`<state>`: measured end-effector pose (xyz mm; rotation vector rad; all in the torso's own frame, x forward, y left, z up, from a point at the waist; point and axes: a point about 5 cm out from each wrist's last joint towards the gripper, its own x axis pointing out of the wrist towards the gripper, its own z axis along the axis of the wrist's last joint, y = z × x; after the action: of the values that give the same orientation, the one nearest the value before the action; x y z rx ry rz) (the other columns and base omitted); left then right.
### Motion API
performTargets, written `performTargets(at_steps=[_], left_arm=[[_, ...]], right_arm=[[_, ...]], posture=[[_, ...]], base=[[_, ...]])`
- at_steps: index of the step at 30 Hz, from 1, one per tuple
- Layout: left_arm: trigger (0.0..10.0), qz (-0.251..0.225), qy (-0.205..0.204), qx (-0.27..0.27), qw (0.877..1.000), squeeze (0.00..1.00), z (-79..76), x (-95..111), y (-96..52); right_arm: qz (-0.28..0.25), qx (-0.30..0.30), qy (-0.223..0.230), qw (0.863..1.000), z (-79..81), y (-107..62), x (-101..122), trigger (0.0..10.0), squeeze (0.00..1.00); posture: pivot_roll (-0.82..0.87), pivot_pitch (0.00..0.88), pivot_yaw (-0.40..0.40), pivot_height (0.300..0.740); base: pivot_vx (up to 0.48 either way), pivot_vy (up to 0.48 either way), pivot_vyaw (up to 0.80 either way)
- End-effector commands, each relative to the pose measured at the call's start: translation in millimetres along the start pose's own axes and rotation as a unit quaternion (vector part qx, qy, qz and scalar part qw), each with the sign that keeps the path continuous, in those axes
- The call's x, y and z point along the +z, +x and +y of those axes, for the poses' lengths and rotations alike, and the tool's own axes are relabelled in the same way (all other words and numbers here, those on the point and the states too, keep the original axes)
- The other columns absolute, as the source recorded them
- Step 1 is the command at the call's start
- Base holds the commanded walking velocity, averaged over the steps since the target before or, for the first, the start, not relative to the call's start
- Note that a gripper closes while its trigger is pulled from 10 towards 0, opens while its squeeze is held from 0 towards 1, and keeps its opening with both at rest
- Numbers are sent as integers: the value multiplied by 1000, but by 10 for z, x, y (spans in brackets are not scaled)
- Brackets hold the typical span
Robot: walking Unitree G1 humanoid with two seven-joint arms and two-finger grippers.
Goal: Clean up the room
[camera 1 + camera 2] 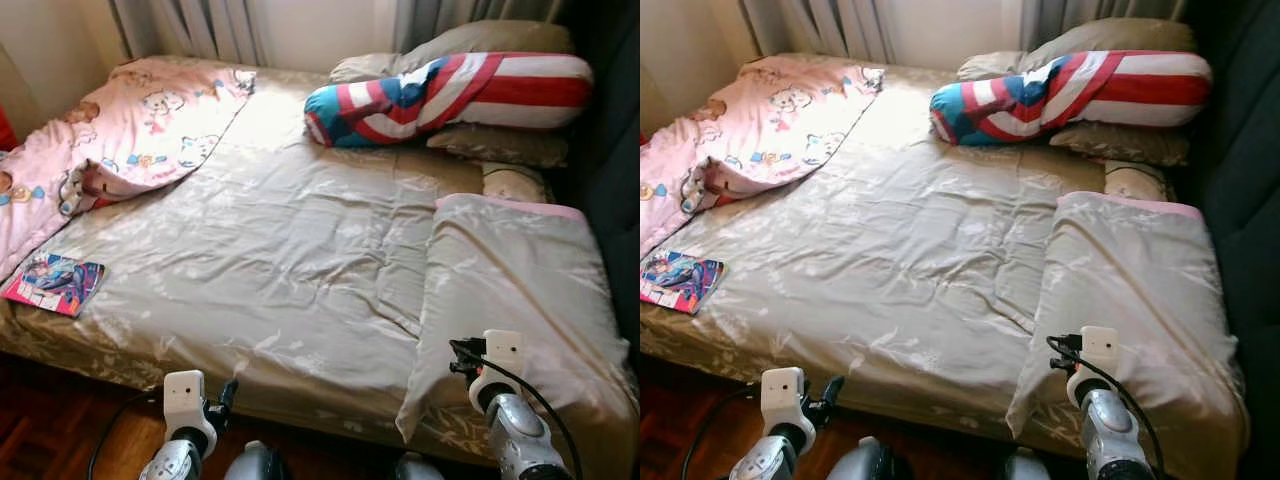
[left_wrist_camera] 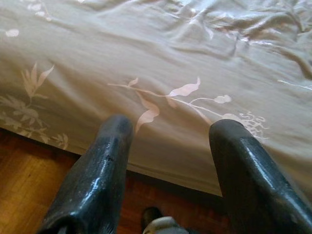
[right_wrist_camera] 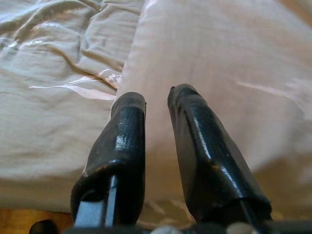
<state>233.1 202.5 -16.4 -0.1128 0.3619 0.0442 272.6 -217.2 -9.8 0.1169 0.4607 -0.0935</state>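
Note:
A wide bed [image 1: 280,260] with a beige leaf-print sheet stands before me. A rumpled pink cartoon blanket [image 1: 130,130] lies over its far left part. Near the left front edge rests a colourful magazine [image 1: 55,283]. At the far end a red, white and blue striped bolster [image 1: 450,95] lies across beige pillows [image 1: 500,145]. A folded beige cover [image 1: 510,290] sits on the right front corner. My left gripper [image 2: 170,127] is open, low by the bed's front edge above the floor. My right gripper [image 3: 157,95] hovers at the folded cover's near edge, fingers a narrow gap apart, holding nothing.
Dark wooden floor [image 1: 50,420] runs along the front of the bed. Grey curtains [image 1: 200,25] hang behind it, and a dark padded panel [image 1: 610,150] rises along its right side. The middle of the sheet is bare.

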Motion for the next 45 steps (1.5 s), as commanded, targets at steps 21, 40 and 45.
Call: performTargets(at_steps=[21,40,45], left_arm=[[10000,87,-8,33,996,0,126,-326,-47],[10000,189,19,26,981,0,5,-646,-163],[10000,188,19,23,982,0,-41,-665,-173]], right_arm=[[148,-64,58,985,-20,-330,-789,10000,0],[213,-82,51,972,-36,-569,-1140,10000,0],[218,-87,52,971,-55,-597,-1170,10000,0]], posture=[[-68,44,9,740],[-68,84,6,740],[-75,90,9,740]], base=[[0,0,0],[0,0,0],[0,0,0]])
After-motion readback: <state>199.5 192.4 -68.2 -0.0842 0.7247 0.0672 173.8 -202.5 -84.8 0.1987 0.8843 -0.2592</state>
